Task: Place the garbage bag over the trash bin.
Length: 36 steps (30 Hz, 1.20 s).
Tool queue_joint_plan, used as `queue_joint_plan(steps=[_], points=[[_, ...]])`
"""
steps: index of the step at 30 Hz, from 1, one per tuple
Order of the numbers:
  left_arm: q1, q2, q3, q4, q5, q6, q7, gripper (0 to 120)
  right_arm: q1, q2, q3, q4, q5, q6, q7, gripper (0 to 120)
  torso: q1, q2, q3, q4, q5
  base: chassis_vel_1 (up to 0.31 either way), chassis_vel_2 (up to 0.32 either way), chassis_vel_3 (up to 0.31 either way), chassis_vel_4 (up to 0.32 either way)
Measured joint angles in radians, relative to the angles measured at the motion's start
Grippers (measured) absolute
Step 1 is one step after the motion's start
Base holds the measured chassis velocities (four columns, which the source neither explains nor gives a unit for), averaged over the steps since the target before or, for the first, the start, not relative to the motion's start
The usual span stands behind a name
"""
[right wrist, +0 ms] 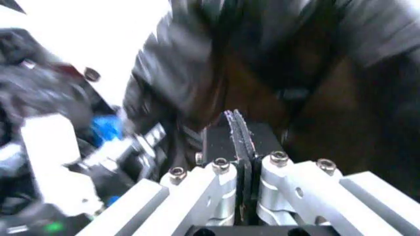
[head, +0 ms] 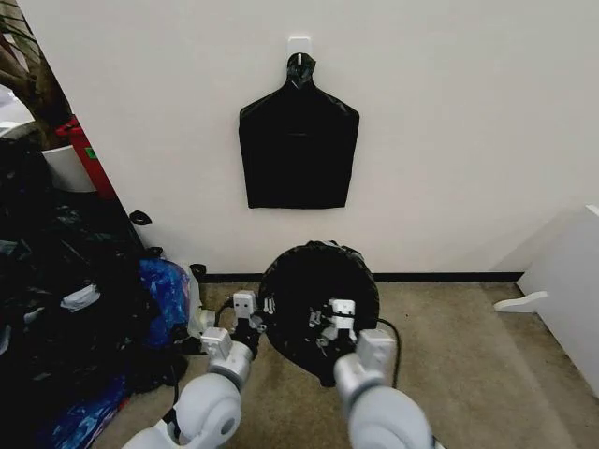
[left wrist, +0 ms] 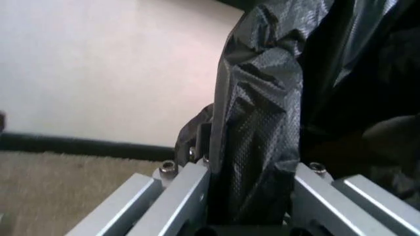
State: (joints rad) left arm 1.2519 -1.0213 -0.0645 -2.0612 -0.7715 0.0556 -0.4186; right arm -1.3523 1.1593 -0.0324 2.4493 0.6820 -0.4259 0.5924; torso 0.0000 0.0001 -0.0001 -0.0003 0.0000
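Head view, garbage bag (head: 318, 299) covering bin, left gripper (head: 245, 313) clamping its edge, right gripper (head: 337, 318) closed inside.

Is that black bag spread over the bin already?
Yes: the garbage bag covers the bin entirely; the left gripper pinches its edge.

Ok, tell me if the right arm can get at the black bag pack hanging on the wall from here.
Probably not: the bag pack hangs high on the wall, beyond the bagged trash bin, where the right gripper sits shut.
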Motion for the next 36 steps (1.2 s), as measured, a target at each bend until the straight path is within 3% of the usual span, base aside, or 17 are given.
queue_joint_plan(steps=[3, 8, 12, 13, 19, 20, 22, 23, 24, 27, 31, 36], points=[[0.008, 0.014, -0.027, -0.015, -0.079, 0.026, -0.01, 0, -0.009, -0.049, 0.138, 0.055, 0.087, 0.001, -0.104, 0, 0.0, 0.0, 0.0, 0.0004, 0.0002, 0.0, 0.0, 0.0, 0.0], [0.011, 0.025, -0.041, -0.026, -0.177, 0.055, -0.026, 0, 0.008, -0.104, 0.27, 0.062, 0.275, 0.042, -0.145, 15, 0.0, 0.0, 0.0, 0.0006, 0.0003, 0.0, 0.0, 0.0, 0.0], [0.013, 0.021, -0.048, -0.038, -0.277, 0.075, -0.083, 0, -0.03, -0.102, 0.438, 0.061, 0.398, 0.043, -0.243, 31, 0.0, 0.0, 0.0, 0.0006, 0.0002, 0.0, 0.0, 0.0, 0.0], [0.013, 0.021, -0.048, -0.038, -0.277, 0.075, -0.083, 0, -0.03, -0.102, 0.438, 0.061, 0.398, 0.043, -0.243, 31, 0.0, 0.0, 0.0, 0.0006, 0.0002, 0.0, 0.0, 0.0, 0.0], [-0.023, 0.027, -0.068, -0.05, -0.498, 0.095, -0.202, 0, -0.275, -0.06, 0.746, -0.032, 0.518, 0.071, -0.678, 56, 0.0, 0.0, 0.0, 0.0001, 0.0004, 0.0, 0.0, 0.0, 0.0], [-0.023, 0.027, -0.068, -0.05, -0.498, 0.095, -0.202, 0, -0.275, -0.06, 0.746, -0.032, 0.518, 0.071, -0.678, 56, 0.0, 0.0, 0.0, 0.0001, 0.0004, 0.0, 0.0, 0.0, 0.0], [-0.03, 0.027, -0.074, -0.053, -0.577, 0.099, -0.236, 0, -0.373, -0.058, 0.79, -0.12, 0.494, 0.128, -0.843, 67, 0.0, 0.0, 0.0, -0.0002, 0.0003, 0.0, 0.0, 0.0, 0.0], [-0.03, 0.027, -0.074, -0.053, -0.577, 0.099, -0.236, 0, -0.373, -0.058, 0.79, -0.12, 0.494, 0.128, -0.843, 67, 0.0, 0.0, 0.0, -0.0002, 0.0003, 0.0, 0.0, 0.0, 0.0], [-0.03, 0.024, -0.08, -0.056, -0.644, 0.104, -0.258, 0, -0.415, -0.057, 0.787, -0.191, 0.474, 0.167, -0.906, 75, 0.0, 0.0, 0.0, -0.0001, 0.0003, 0.0, 0.0, 0.0, 0.0], [-0.03, 0.02, -0.09, -0.057, -0.691, 0.104, -0.274, 0, -0.425, -0.053, 0.766, -0.242, 0.463, 0.185, -0.925, 81, 0.0, 0.0, 0.0, 0.0001, 0.0003, 0.0, 0.0, 0.0, 0.0], [-0.052, 0.005, -0.111, -0.05, -0.834, 0.106, -0.316, 0, -0.45, -0.031, 0.705, -0.327, 0.478, 0.214, -0.949, 97, 0.0, 0.0, 0.0, 0.0004, 0.0005, 0.0, 0.0, 0.0, 0.0], [-0.077, 0.001, -0.138, -0.023, -0.95, 0.12, -0.331, 0, -0.494, -0.022, 0.678, -0.344, 0.518, 0.231, -0.999, 100, 0.0, 0.0, 0.0, 0.0003, 0.0001, 0.0, 0.0, 0.0, 0.0]])
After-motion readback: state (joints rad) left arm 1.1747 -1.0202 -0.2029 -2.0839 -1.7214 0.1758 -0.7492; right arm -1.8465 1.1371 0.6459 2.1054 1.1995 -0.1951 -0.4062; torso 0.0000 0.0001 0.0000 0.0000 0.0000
